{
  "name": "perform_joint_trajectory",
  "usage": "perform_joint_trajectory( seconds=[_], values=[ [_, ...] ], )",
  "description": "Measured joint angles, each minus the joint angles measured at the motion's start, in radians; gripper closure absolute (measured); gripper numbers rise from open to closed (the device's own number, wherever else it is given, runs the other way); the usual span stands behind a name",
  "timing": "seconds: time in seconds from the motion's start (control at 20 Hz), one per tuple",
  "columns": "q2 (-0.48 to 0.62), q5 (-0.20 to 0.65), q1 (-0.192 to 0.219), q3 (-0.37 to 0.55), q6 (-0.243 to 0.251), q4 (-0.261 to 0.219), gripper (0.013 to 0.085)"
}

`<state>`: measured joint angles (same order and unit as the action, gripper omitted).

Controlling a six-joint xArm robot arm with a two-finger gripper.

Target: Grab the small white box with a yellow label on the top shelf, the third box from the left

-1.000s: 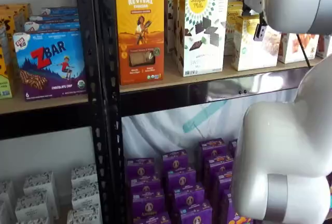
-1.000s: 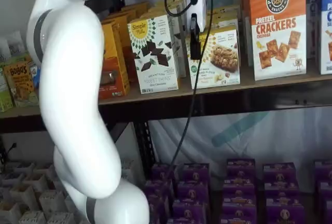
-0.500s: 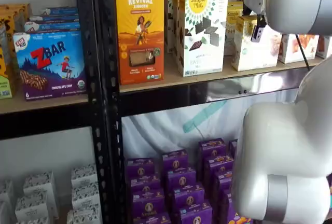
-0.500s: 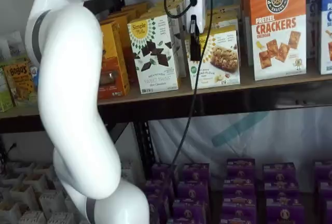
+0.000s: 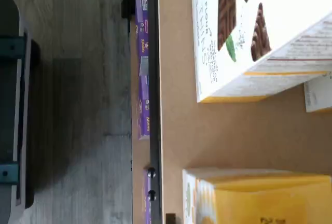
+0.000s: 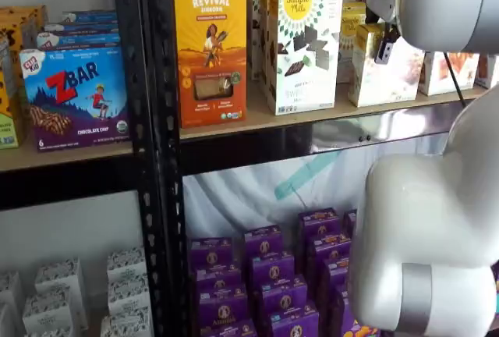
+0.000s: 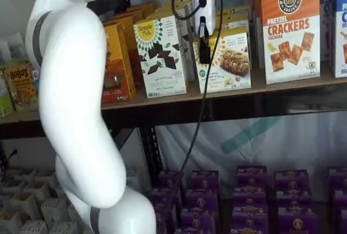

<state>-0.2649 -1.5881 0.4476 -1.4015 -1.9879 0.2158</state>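
The small white box (image 7: 230, 60) stands on the top shelf (image 7: 282, 85), right of the taller Simple Mills box (image 7: 161, 55). It shows in both shelf views, partly behind the arm in one (image 6: 382, 76). The gripper (image 7: 204, 47) hangs in front of the box's left edge, white body above and black fingers below. The fingers look like one dark shape with no plain gap. In a shelf view only a black fingertip (image 6: 383, 48) shows before the box. The wrist view shows the box's yellow panel (image 5: 259, 198), the Simple Mills box (image 5: 249, 27) and the shelf board (image 5: 207, 130).
An orange Revival box (image 6: 209, 48) stands left of Simple Mills. Pretzel Crackers boxes (image 7: 290, 28) stand to the right. A black cable (image 7: 209, 82) hangs from the gripper. The white arm (image 7: 70, 104) fills one side. Purple boxes (image 7: 249, 190) sit below.
The gripper has stayed in place at the small white box's front; the arm has not shifted. The boxes have not moved.
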Motion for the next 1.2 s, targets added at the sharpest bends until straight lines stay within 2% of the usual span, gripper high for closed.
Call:
perform_joint_trajectory(
  seconds=[0.05,0.1,0.35,0.5,1.2],
  values=[
    [-0.001,0.002,0.001,0.002,-0.001,0.002,0.0490],
    [-0.002,0.003,0.002,0.003,-0.002,0.003,0.0530],
    [-0.007,0.009,0.002,0.010,-0.003,0.003,0.0530],
    [-0.008,0.008,0.002,0.011,-0.003,0.004,0.0610],
    [-0.012,0.006,0.006,0.014,-0.006,0.003,0.0610]
  ],
)
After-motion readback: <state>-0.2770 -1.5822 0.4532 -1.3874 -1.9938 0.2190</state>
